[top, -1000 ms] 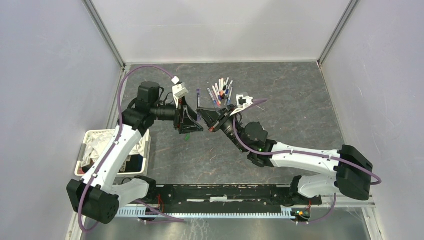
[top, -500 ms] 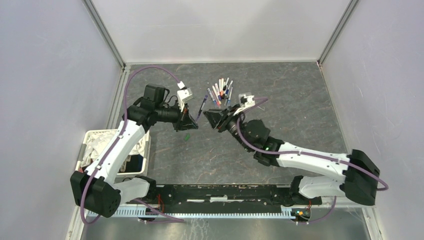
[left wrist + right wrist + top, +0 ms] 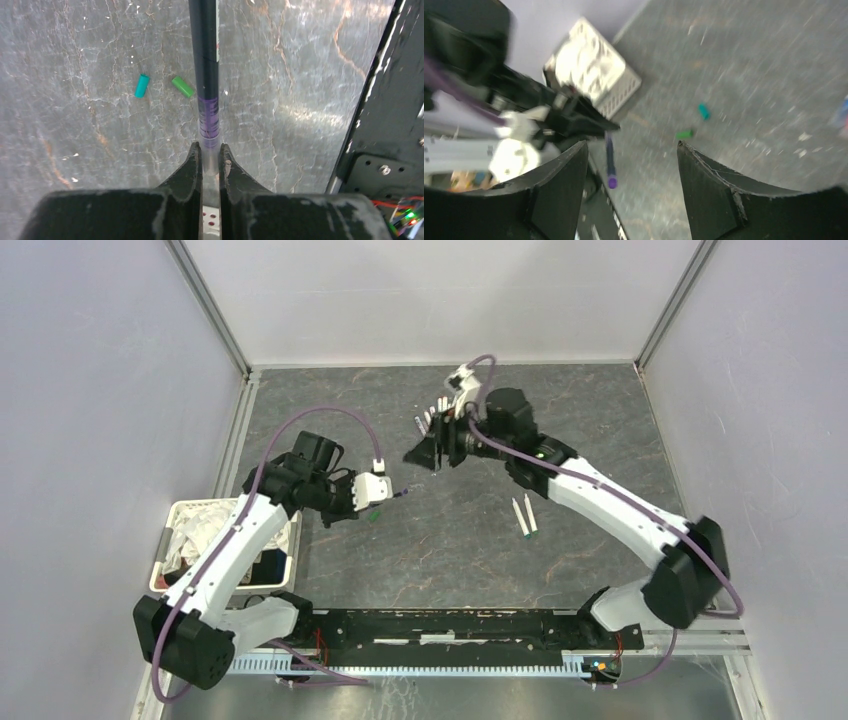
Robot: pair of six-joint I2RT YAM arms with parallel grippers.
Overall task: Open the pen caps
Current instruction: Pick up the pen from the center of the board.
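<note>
Grey marbled stone makes up the table (image 3: 600, 440), and I work down from there. A white slatted basket (image 3: 619, 97) sits at the lower left of the overhead view, beside the left arm. The right gripper (image 3: 633, 145) hangs over the upper centre, jaws spread wide with nothing between them. The left gripper (image 3: 210, 150), left of centre, is clamped tight on the pale end of a purple-banded pen (image 3: 209, 100), which juts out over the table. Whether that pen has its cap on I cannot tell.

Just behind the right gripper lies the pile of pens (image 3: 437, 410), partly hidden. I read their coloured ends as caps in place, so that is the bulk of the work left. Right of centre, well apart from the pile, two white pens (image 3: 519, 516) lie side by side, and I take them as done. Under the held pen a teal cap (image 3: 142, 85) and a green cap (image 3: 183, 86) lie loose, near each other but apart. By my count that is two off, most to go.
</note>
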